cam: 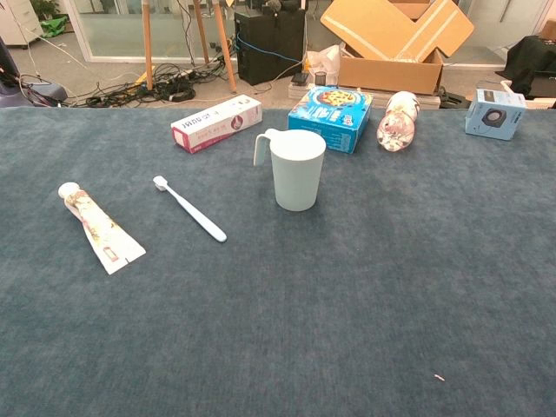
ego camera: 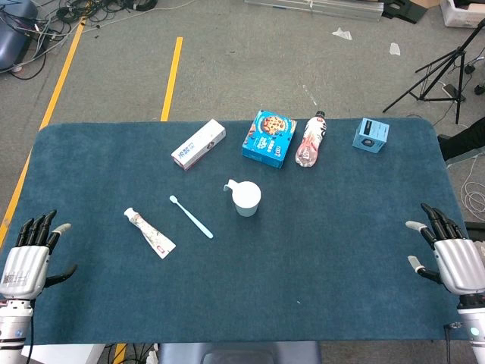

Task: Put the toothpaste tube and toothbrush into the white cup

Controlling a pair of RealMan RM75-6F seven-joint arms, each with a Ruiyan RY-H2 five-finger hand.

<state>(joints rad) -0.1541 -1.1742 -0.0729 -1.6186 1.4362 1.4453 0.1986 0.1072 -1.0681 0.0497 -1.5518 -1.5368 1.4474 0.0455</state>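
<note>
Left hand (ego camera: 29, 258) and right hand (ego camera: 447, 250) are idling empty with fingers spread at the table's (ego camera: 341, 250) near corners, leaving toothpaste tube (ego camera: 149, 232), toothbrush (ego camera: 192, 217) and white cup (ego camera: 247, 199) reachable mid-table.

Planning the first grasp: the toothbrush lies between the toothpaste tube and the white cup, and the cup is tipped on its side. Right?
Not quite. The white cup stands upright, mouth up, as the chest view shows. The rest holds: the toothbrush lies between the toothpaste tube and the cup.
</note>
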